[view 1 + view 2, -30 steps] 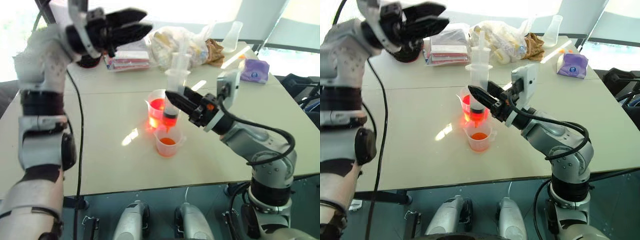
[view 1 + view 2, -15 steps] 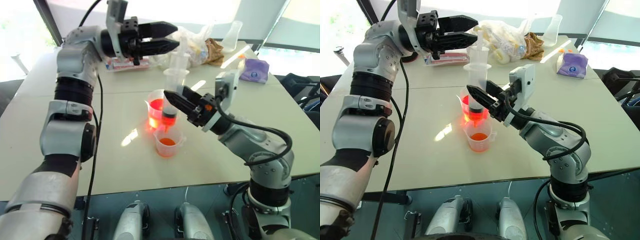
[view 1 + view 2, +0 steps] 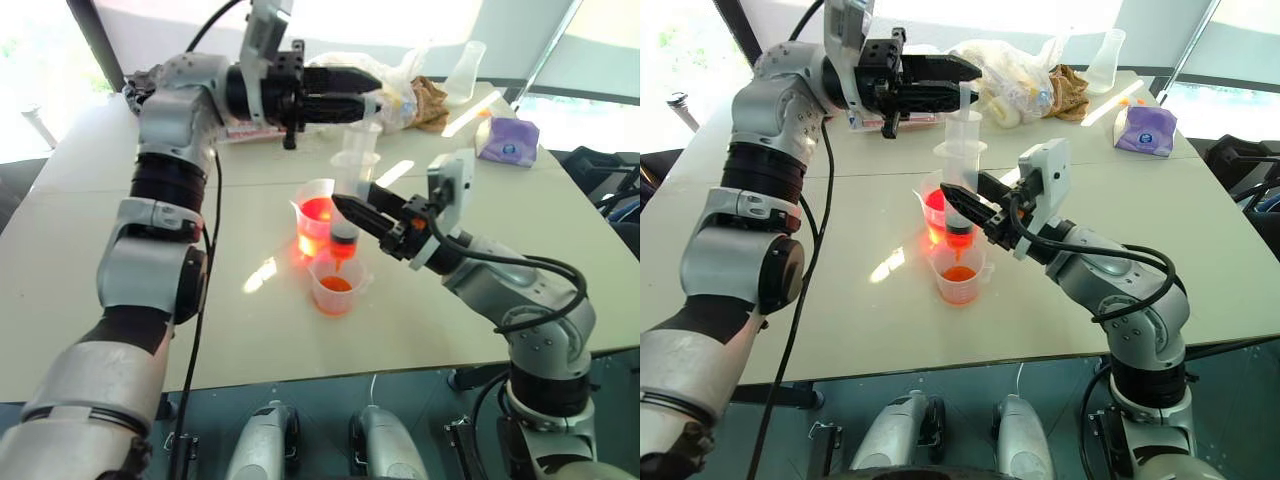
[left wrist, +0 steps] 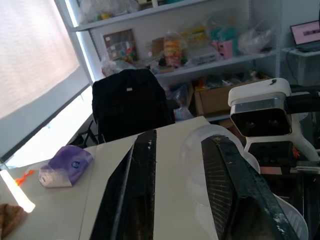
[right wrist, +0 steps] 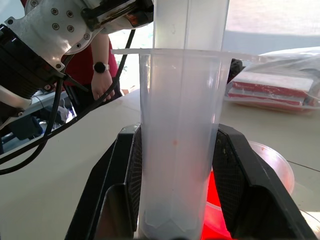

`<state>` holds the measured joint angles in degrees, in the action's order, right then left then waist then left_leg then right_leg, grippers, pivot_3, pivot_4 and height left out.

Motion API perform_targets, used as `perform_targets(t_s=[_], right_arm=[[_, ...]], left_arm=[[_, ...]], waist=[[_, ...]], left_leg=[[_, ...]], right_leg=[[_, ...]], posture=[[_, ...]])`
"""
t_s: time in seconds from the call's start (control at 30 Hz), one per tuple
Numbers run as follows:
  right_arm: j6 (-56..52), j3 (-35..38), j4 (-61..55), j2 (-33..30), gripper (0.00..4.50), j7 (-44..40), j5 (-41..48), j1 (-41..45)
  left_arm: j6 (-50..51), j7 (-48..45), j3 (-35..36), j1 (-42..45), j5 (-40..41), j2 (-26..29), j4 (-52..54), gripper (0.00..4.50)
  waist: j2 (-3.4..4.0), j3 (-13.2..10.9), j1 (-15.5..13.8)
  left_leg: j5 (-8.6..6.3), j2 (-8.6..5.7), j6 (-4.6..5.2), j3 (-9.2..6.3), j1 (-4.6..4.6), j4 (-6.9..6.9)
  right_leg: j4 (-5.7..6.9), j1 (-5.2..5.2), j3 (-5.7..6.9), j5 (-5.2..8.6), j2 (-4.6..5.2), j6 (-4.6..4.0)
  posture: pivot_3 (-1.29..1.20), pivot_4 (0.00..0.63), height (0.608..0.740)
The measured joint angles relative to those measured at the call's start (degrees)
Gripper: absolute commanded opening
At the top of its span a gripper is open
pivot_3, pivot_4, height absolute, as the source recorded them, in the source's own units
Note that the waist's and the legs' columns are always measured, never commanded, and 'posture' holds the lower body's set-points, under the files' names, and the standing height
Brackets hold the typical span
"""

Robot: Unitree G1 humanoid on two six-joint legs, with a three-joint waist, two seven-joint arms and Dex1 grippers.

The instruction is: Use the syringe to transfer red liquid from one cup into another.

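My right tool clamped the syringe barrel upright, nozzle just above the shorter cup, ready to discharge. My left tool was seemingly closing around the plunger top, to press it.

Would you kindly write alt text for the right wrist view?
The right gripper is shut on an upright clear syringe, its black fingers on either side of the barrel. Red liquid glows behind it, and a person's hand shows beyond the table.
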<state>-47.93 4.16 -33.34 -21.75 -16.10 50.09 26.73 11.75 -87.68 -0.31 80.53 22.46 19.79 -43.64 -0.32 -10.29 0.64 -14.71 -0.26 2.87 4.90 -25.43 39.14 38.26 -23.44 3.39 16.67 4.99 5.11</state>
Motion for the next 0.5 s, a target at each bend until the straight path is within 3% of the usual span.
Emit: perform_targets(t_s=[0.07,0.5], right_arm=[[0.12,0.12,-0.08,0.02,1.50,-0.07,-0.15,0.00],[-0.36,-0.89,0.37,-1.71,1.50,-2.43,0.22,-0.29]], left_arm=[[0.18,0.12,0.00,-0.57,0.01,-0.28,1.13,0.04],[6.65,2.94,0.11,-9.26,1.02,0.13,15.07,0.04]], waist=[[0.00,0.00,0.01],[0.00,0.00,-0.03]], left_leg=[[0.00,0.00,0.00,0.00,0.00,0.00],[0.00,0.00,0.00,-0.02,0.01,0.00]], right_leg=[[0.00,0.00,0.00,0.00,0.00,0.00],[-0.03,0.04,-0.01,0.00,0.03,0.00]], posture=[[0.00,0.150,0.740],[0.00,0.150,0.740]])
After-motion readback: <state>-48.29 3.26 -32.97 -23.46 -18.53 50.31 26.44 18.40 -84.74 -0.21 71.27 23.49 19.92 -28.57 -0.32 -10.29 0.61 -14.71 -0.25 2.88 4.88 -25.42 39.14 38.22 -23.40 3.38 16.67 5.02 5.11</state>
